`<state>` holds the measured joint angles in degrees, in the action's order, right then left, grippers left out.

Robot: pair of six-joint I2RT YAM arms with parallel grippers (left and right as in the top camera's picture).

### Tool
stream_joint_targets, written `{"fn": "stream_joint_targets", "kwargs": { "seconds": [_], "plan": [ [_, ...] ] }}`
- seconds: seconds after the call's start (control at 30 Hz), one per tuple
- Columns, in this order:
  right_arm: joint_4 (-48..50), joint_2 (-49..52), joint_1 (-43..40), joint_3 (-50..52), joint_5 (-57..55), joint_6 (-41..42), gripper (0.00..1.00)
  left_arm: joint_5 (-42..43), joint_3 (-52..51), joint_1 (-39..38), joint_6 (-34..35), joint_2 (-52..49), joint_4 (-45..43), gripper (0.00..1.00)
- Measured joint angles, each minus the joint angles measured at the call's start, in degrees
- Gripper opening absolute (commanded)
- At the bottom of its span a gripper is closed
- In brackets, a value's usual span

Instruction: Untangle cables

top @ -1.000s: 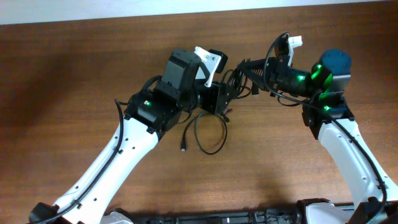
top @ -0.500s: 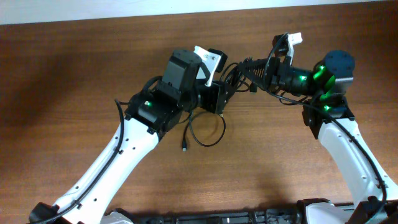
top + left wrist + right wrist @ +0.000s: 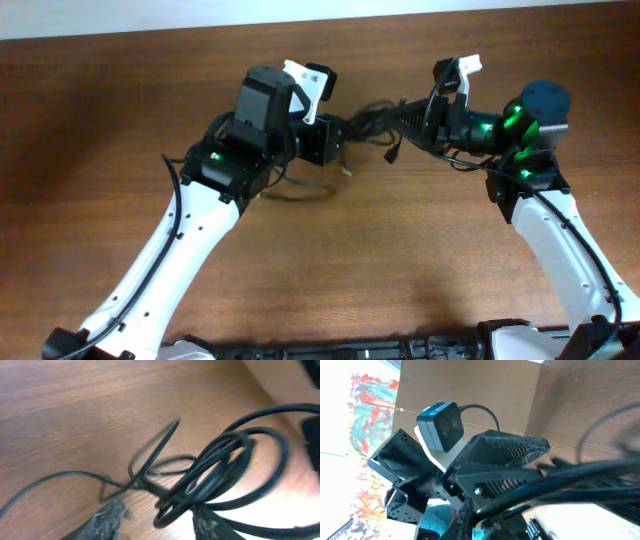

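The left claw (image 3: 340,150), part open around a bunch of the cables (image 3: 372,122), has pulled away leftward. The right claw (image 3: 400,110) stays clamped on them, but the tangle still hangs in slack loops and the loose loop under the left claw has swung left.

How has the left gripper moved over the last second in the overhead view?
Yes. The left gripper shifted left and toward the table's far edge, dragging the cables; the right gripper stays shut on them.

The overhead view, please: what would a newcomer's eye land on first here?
Probably the bundle of black cables strung between the two arms near the table's far edge. The right pincer is shut on one end, while the left pincer has its jaws around the other. A slack loop trails under the left arm.
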<state>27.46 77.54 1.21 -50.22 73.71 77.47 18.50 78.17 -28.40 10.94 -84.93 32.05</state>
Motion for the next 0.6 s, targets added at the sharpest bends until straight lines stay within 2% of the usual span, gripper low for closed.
{"fn": "stream_joint_targets", "kwargs": {
  "seconds": [0.13,0.37,0.47,0.5,0.53,0.57,0.6],
  "plan": [
    [0.0,0.0,0.0,0.0,0.81,0.09,0.04,4.85,0.0,-0.22,-1.95,0.0,-0.61,0.59],
    [0.0,0.0,0.0,0.0,0.83,0.07,0.04,5.75,0.0,-0.5,-2.8,0.0,-0.31,0.64],
    [-0.02,0.0,0.0,0.0,0.83,0.09,0.04,5.75,0.09,-0.5,-8.09,0.0,3.17,0.6],
    [0.0,0.0,0.0,0.0,0.81,0.09,0.04,5.75,0.09,-0.5,-10.38,0.0,4.68,0.63],
    [0.0,0.0,0.0,0.0,0.81,0.09,0.04,5.75,0.09,-0.5,-13.07,0.0,5.73,0.79],
    [0.26,0.0,0.0,0.0,0.83,0.09,0.04,5.75,0.09,-0.5,-14.4,0.0,5.92,0.9],
    [1.03,0.0,0.0,0.0,0.81,0.11,0.04,5.75,0.09,-0.5,-15.72,0.0,6.1,0.93]
  ]
}}
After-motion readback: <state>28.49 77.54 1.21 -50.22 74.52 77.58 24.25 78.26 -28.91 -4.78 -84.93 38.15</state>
